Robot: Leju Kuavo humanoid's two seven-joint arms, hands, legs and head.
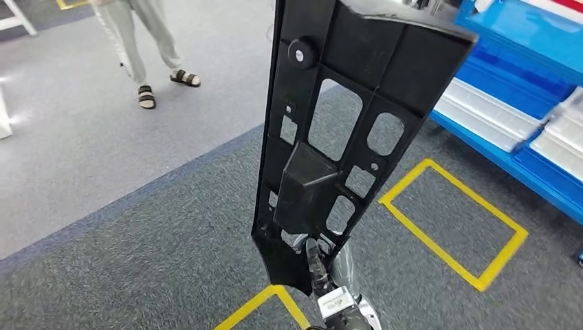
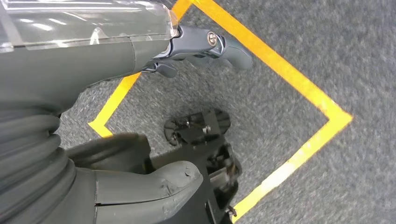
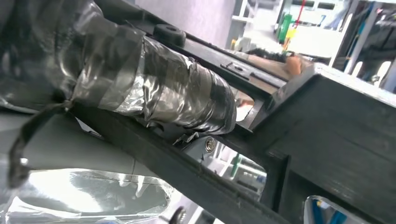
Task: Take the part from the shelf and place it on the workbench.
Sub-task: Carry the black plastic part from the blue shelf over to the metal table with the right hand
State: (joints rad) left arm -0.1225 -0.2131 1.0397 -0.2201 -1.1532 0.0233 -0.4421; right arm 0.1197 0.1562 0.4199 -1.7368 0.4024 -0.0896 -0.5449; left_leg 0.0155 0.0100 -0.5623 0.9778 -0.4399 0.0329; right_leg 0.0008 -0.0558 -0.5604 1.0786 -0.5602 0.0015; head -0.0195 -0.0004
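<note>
Currently: part (image 1: 342, 117), long black moulded panel with ribs and cut-outs, carried upright over grey carpet, clear of the blue shelf (image 1: 522, 103). Clamped at its lower end by right hand (image 1: 323, 275), tape-wrapped thumb (image 3: 154, 93) pressed across a rib. Left hand (image 2: 205, 46) hanging over the floor, holding nothing, fingers loosely curled; whether apart or together, cannot tell. Judged stiff, light, top-heavy when held low; best gripped by a rib or cut-out edge, nearer the middle.
</note>
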